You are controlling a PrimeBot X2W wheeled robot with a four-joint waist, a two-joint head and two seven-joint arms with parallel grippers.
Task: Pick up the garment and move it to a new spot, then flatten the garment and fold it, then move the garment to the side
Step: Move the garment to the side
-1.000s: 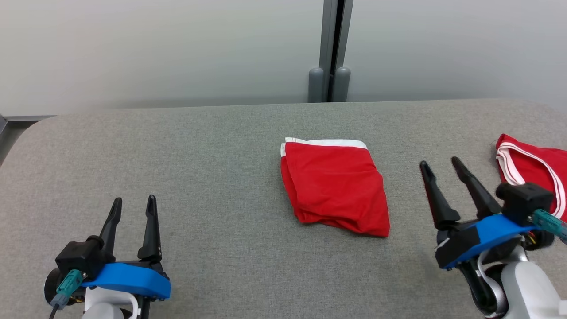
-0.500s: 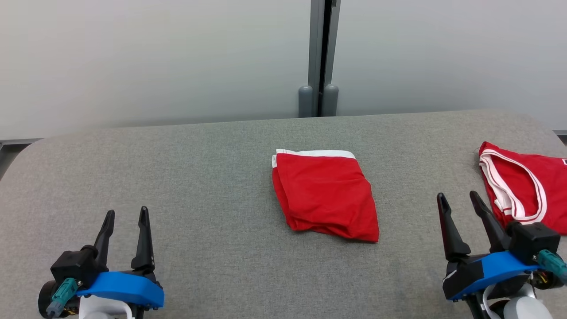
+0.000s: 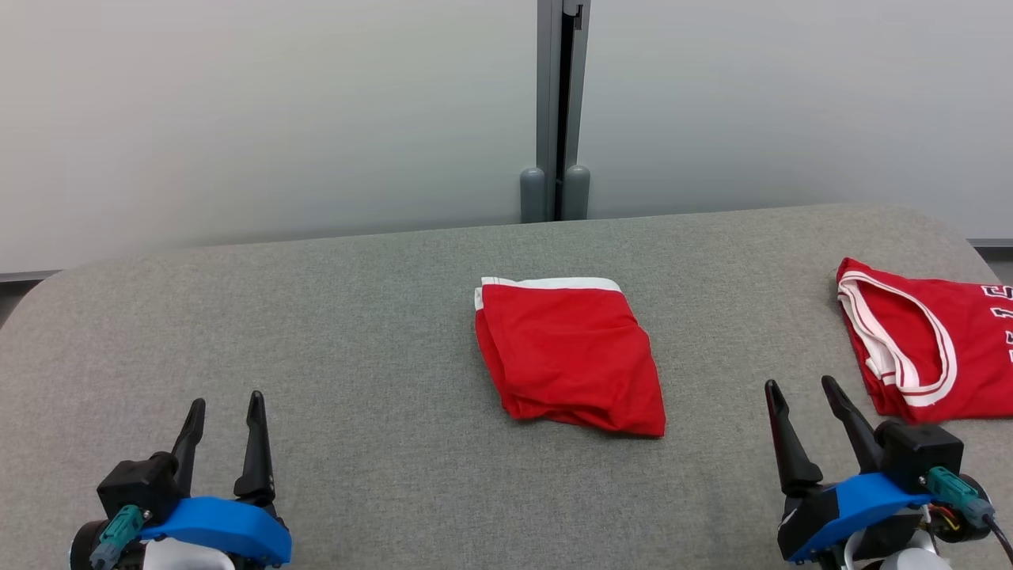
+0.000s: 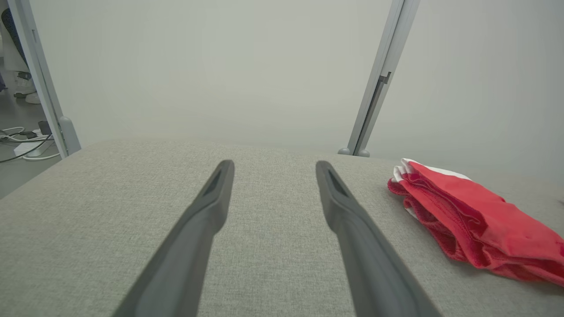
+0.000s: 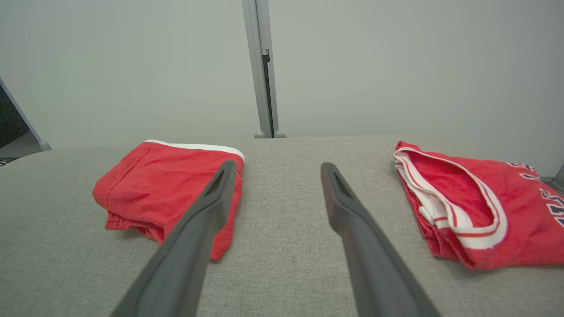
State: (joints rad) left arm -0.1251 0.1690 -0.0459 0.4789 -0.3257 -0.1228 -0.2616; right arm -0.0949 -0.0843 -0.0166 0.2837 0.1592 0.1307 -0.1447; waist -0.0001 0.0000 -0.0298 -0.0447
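A folded red garment (image 3: 566, 356) with a white band along its far edge lies in the middle of the grey padded table (image 3: 356, 317). A second red garment, a jersey (image 3: 926, 348) with white trim and dark lettering, lies flat at the far right. My left gripper (image 3: 226, 400) hovers open near the front left, well away from both. My right gripper (image 3: 800, 384) stands open at the front right, between the two garments and nearer the jersey. The right wrist view shows the folded garment (image 5: 163, 185) left of the open fingers and the jersey (image 5: 476, 207) to their right.
A pale partition wall with a grey post (image 3: 555, 111) stands right behind the table's far edge. The table's corners are rounded. In the left wrist view, cables (image 4: 22, 141) lie on the floor beyond the left edge, and the folded garment (image 4: 476, 220) lies to the right.
The head camera has turned, shifting the whole picture and showing more of the jersey. My right gripper has drawn back toward the near edge. Both garments lie as before.
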